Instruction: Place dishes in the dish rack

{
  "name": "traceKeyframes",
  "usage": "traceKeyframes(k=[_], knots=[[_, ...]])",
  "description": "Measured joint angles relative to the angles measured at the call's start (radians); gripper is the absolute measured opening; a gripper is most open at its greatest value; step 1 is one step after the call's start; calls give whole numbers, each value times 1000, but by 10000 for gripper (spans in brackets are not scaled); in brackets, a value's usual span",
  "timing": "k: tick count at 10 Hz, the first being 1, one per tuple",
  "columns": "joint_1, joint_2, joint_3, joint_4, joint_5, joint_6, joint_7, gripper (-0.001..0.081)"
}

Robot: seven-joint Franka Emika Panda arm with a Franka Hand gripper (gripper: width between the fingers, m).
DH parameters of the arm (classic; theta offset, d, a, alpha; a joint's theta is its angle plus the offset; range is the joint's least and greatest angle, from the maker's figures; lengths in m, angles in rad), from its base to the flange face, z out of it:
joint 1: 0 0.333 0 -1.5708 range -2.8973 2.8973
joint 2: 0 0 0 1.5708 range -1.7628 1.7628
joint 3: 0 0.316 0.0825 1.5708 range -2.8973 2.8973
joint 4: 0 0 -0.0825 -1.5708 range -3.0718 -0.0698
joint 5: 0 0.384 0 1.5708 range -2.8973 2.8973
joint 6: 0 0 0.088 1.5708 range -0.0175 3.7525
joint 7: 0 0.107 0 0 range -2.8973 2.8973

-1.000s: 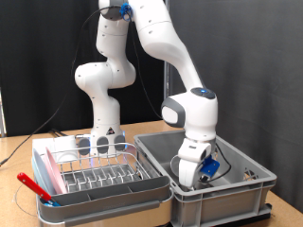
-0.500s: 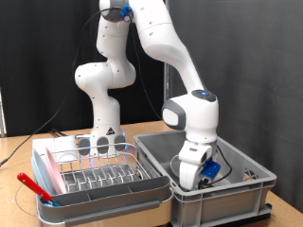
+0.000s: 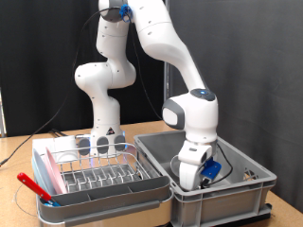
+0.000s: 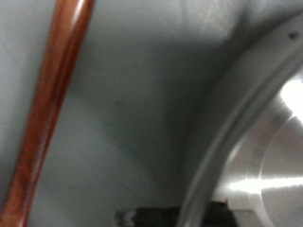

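My gripper hand (image 3: 192, 168) is lowered into the deep grey crate (image 3: 251, 180) on the exterior view's right, and the crate wall hides its fingers. The wrist view shows the crate floor up close. There a reddish-brown spoon handle (image 4: 49, 104) lies next to the curved rim of the shiny steel bowl (image 4: 256, 142). The bowl's rim shows between the fingers. The dish rack (image 3: 99, 184), a pale tray with a silver wire grid, stands to the exterior view's left of the crate. White shapes (image 3: 80, 145) stand at its back end.
A pink flat piece (image 3: 45, 170) leans inside the rack's left side. A red-handled utensil (image 3: 30, 184) lies across the rack's front left corner. The robot's base (image 3: 106, 123) stands behind the rack. The crate's walls close in around the hand.
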Motion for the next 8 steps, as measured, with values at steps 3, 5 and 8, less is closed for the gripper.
traceKeyframes(k=[3,5,8], knots=[[-46,-35,49,25,126,-77,-140,4],[-74,-95,79,25,219,-101,-236,4],[-95,-194,83,27,277,-181,-295,4]])
